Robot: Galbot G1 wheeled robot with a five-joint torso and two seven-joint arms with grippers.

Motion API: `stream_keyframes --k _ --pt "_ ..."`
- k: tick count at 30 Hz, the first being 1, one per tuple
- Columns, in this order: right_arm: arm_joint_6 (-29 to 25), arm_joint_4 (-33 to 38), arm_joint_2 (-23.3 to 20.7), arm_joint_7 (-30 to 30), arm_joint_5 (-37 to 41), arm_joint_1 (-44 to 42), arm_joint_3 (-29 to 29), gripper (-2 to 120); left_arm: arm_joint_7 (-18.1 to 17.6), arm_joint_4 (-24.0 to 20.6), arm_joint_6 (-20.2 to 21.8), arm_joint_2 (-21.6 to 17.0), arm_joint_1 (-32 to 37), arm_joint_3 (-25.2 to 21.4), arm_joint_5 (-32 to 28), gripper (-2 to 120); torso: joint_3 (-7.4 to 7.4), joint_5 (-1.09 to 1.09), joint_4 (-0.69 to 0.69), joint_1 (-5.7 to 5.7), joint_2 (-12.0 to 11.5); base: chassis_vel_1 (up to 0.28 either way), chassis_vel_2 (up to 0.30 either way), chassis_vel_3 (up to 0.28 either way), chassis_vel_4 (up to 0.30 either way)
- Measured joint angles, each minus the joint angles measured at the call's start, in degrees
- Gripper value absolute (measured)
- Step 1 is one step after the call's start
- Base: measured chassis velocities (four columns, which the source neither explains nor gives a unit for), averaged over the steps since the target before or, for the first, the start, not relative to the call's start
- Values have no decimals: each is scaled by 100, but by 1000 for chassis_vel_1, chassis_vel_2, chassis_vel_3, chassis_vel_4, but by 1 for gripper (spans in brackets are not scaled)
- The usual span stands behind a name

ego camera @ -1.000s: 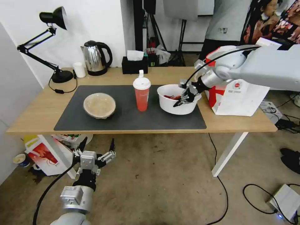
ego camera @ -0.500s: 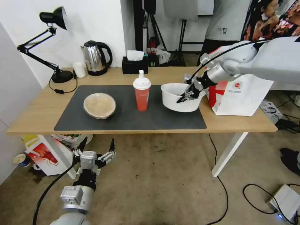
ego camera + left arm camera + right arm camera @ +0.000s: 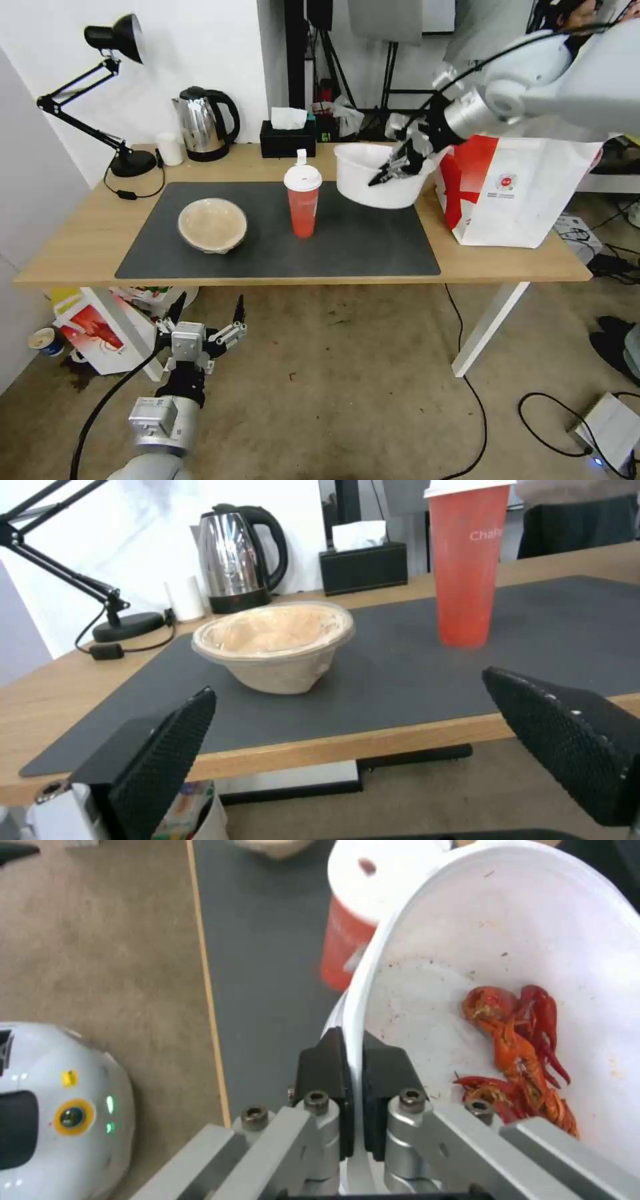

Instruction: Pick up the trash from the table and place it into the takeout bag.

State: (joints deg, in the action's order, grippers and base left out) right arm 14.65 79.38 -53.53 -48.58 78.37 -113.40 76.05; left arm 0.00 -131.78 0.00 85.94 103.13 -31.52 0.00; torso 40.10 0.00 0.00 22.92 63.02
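— While the right gripper (image 3: 390, 170) pinched the white bowl (image 3: 373, 175) by its rim, where was the bowl?
— Lifted off the surface (image 3: 80, 240), the takeout bag (image 3: 517, 190) just beside the gripper.
— And the left gripper (image 3: 205, 320)?
— Spread wide, low before the surface's edge; the beige bowl (image 3: 277, 642) and red cup (image 3: 467, 565) stood beyond it.

On the desk (image 3: 80, 253) lies the mat (image 3: 360, 250), with the shallow bowl (image 3: 212, 225) on its left part and the lidded cup (image 3: 303, 200) to the right of it near the middle. The large bowl (image 3: 373, 177) hangs clear above the mat's right rear corner, its rim pinched in the right claw (image 3: 390, 170), just left of the takeout bag (image 3: 527, 200) standing at the desk's right end. Behind the mat stand the kettle (image 3: 203, 123) and tissue box (image 3: 287, 139), and the left claw (image 3: 203, 320) hangs below the desk's front edge.
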Motion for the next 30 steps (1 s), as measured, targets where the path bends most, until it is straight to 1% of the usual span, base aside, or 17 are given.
stream_keyframes --k 14,18,25,30 --pt "-17 134 -150 56 110 282 120 1 0 0 0 0 0 0 0 100 0 0 -1 0 0 0 0 0 0" --pt "-25 189 -149 86 107 298 237 1 0 0 0 0 0 0 0 100 0 0 0 0 0 0 0 0 0" --pt "-108 206 -28 150 87 318 313 1 0 0 0 0 0 0 0 100 0 1 0 0 0 0 0 0 0" --pt "-140 293 162 148 -33 337 403 1 0 0 0 0 0 0 0 100 0 0 0 0 0 0 0 0 0"
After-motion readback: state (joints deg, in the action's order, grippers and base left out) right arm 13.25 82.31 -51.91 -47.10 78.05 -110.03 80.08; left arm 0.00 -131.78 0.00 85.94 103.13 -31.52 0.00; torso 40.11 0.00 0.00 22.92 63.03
